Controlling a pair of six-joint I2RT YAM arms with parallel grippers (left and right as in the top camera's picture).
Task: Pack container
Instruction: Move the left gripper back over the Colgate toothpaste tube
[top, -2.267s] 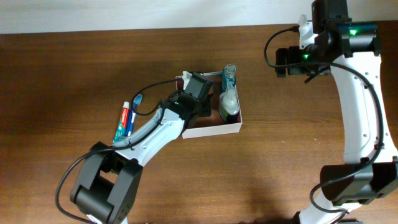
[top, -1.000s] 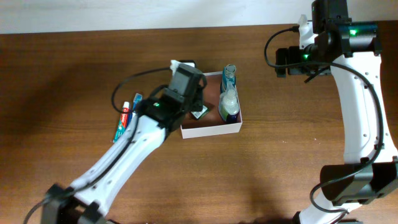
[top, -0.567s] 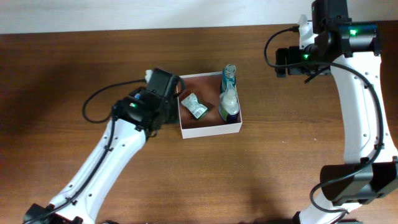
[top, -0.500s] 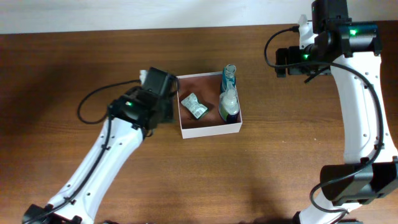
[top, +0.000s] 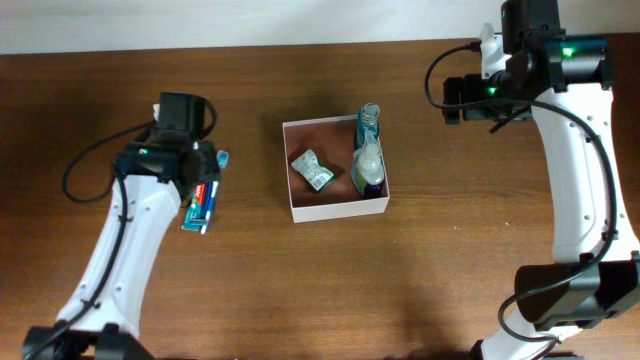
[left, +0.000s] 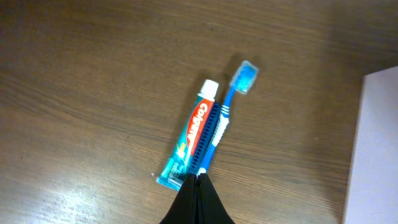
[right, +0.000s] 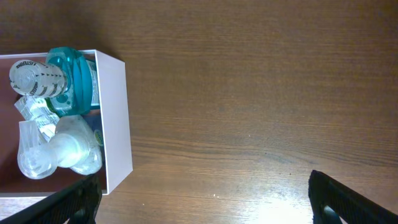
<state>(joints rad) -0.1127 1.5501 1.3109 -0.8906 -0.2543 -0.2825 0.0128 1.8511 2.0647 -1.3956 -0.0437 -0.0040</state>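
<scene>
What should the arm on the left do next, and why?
Probably open the shut left gripper and lower it: it hovers over the toothpaste and toothbrush, which lie side by side outside the container.

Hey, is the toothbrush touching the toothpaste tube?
Not touching. The left wrist view shows the toothbrush handle lying against a dark blue item that separates it from the toothpaste tube.

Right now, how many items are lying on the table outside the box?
3: a toothpaste tube, a dark blue item and a toothbrush, side by side on the table left of the box. The left arm could hide more.
</scene>
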